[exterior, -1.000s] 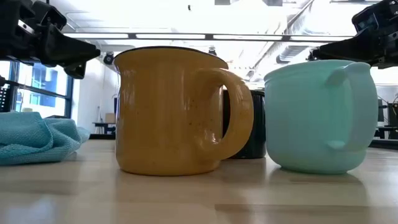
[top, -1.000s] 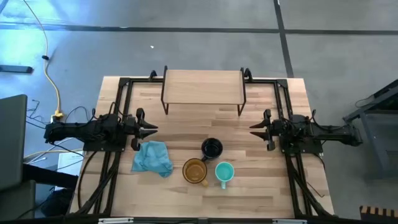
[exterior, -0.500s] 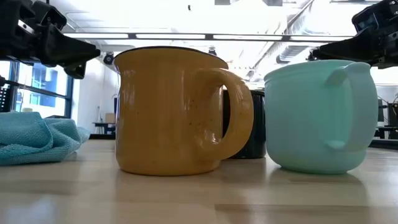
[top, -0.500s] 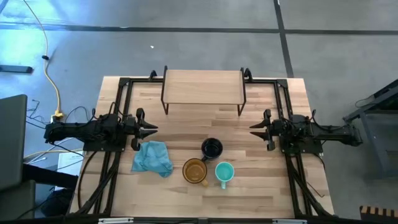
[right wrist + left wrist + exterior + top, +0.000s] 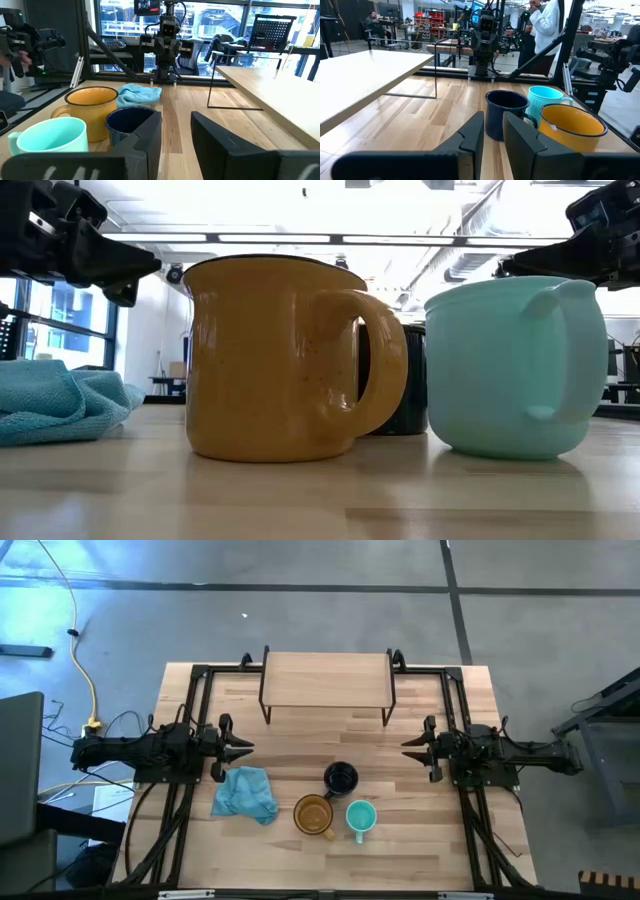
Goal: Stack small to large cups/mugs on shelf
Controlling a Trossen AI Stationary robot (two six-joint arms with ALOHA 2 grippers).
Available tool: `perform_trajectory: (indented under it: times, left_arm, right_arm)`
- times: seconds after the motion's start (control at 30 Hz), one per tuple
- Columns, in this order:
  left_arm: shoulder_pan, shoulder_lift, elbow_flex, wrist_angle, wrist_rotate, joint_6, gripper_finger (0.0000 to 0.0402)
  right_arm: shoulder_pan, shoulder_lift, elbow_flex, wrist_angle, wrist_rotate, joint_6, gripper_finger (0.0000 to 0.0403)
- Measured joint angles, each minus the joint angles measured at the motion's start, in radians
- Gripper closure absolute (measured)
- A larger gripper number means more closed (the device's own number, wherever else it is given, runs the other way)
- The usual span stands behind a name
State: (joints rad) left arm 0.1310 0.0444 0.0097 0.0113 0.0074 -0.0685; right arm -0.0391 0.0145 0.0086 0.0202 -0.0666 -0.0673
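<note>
I'm hovering both arms at the desk (image 5: 400, 745) sides, left end effector (image 5: 243, 748) and right end effector (image 5: 410, 748) slightly open, gripping nothing. Amber mug (image 5: 313, 814), black mug (image 5: 341, 779), teal mug (image 5: 360, 817) sitting clustered, shelf (image 5: 326, 679) bare.

Bright, even overhead light; ceiling strips (image 5: 330, 238) blown out (low view). Soft shadows. Tabletop (image 5: 300, 500) foreground blurred; bluish floor glare (image 5: 40, 610).

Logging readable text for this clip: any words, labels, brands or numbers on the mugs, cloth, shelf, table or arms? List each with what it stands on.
None can be read.
Amber mug, teal mug, black mug: plain, no print shows.
Blue cloth, shelf: no label in view.
Left end effector, right end effector: no legible marking.
Monitor behind the far arm in the right wrist view: lit, content too small to read.
</note>
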Motion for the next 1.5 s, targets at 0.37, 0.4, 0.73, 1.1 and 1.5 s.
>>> perform_trajectory:
  times: [0.37, 0.4, 0.73, 1.1, 1.5]
  left_arm:
    - [0.000, -0.001, 0.000, 0.073, 0.069, -0.452, 0.0339]
    - [0.000, 0.000, 0.000, 0.075, 0.066, -0.517, 0.0339]
    - [0.000, -0.001, 0.000, 0.084, 0.063, -0.825, 0.0339]
    - [0.000, -0.002, 0.000, 0.117, -0.047, -0.836, 0.0339]
    - [-0.027, 0.044, 0.000, 0.216, 0.085, -1.115, 0.0339]
  right_arm:
    - [0.000, 0.000, 0.000, 0.000, 0.000, 0.000, 0.0307]
    - [0.000, 0.000, 0.000, 0.000, 0.000, 0.000, 0.0307]
    - [-0.021, -0.001, 0.000, -0.007, 0.054, -0.231, 0.0307]
    - [-0.018, -0.001, 0.000, -0.003, 0.038, -0.254, 0.0307]
    - [-0.013, -0.001, 0.001, 0.253, 0.060, 0.833, 0.0307]
